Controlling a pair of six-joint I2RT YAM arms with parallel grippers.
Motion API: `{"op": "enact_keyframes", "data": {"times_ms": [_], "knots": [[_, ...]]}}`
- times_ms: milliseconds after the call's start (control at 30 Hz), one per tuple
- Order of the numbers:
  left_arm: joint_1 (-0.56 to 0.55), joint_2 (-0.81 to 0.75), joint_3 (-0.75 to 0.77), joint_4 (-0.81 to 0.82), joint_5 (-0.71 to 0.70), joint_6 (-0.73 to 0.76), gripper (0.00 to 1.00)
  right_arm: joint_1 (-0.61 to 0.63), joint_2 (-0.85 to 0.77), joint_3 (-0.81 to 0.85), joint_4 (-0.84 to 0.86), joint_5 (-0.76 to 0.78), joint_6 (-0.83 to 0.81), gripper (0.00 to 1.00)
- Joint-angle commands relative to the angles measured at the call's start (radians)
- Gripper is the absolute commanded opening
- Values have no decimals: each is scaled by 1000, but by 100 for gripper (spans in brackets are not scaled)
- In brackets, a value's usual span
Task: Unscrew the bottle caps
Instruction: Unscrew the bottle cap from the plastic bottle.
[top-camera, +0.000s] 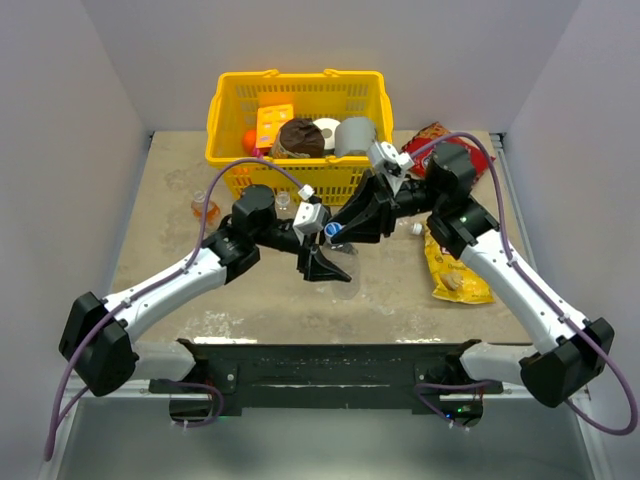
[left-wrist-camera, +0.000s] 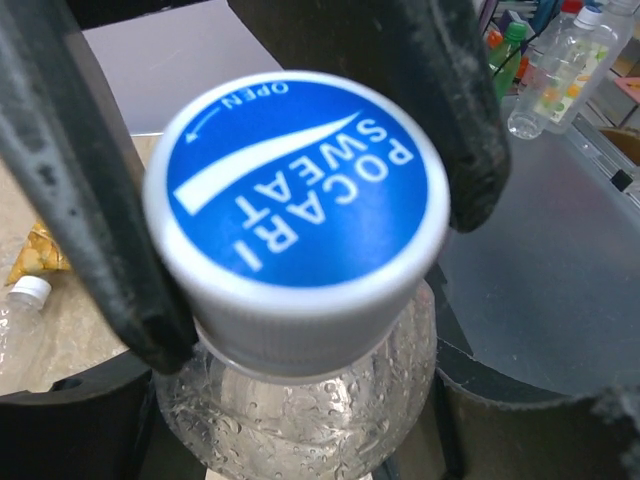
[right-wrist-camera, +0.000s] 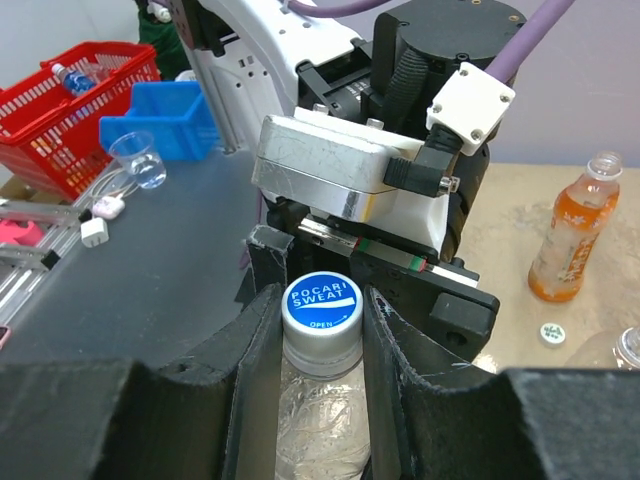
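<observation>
A clear bottle (right-wrist-camera: 320, 420) is held off the table between my two grippers. Its cap (left-wrist-camera: 295, 180), whitish with a blue "Pocari Sweat" face, sits on the neck and also shows in the top view (top-camera: 333, 229). My right gripper (right-wrist-camera: 321, 300) is shut on the cap, with its fingers (right-wrist-camera: 255, 340) pressing it from both sides. My left gripper (left-wrist-camera: 320, 270) is shut on the bottle's body, below the cap. An orange drink bottle (right-wrist-camera: 572, 245) stands on the table with no cap on it. A loose cap (right-wrist-camera: 549, 332) lies near it.
A yellow basket (top-camera: 298, 100) with a can, rolls and food stands at the back. A yellow snack bag (top-camera: 455, 270) and a red bag (top-camera: 440, 140) lie on the right. A capped clear bottle (left-wrist-camera: 25, 300) lies on the table.
</observation>
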Motion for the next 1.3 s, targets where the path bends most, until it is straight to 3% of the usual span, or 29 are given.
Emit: {"op": "enact_keyframes", "data": {"times_ms": [0,33,67,133,167,200,267,467,700,1267], "knots": [[-19,-26,32,80,-146,-3,36,-21,-18,-35,27,176,22,20],[-19,-34,25,80,-182,2,36,-32,-44,-44,38,218,29,26],[-19,-46,18,80,-262,8,36,-40,-55,-64,52,264,55,40],[-19,-60,8,69,-351,13,36,-55,-78,-73,69,360,59,49],[-19,-63,5,66,-449,11,36,-57,-101,-81,67,404,59,75],[-19,-64,-2,63,-492,6,37,-57,-117,-84,61,448,54,87],[-21,-66,-7,57,-590,-7,37,-57,-158,-110,61,614,34,94],[-19,-49,-13,49,-704,-55,38,-46,-229,-194,138,895,63,91],[-19,-17,13,14,-698,-67,38,23,-190,-176,168,842,34,91],[-21,-12,21,5,-681,-61,36,52,-129,-144,153,745,7,82]]}}
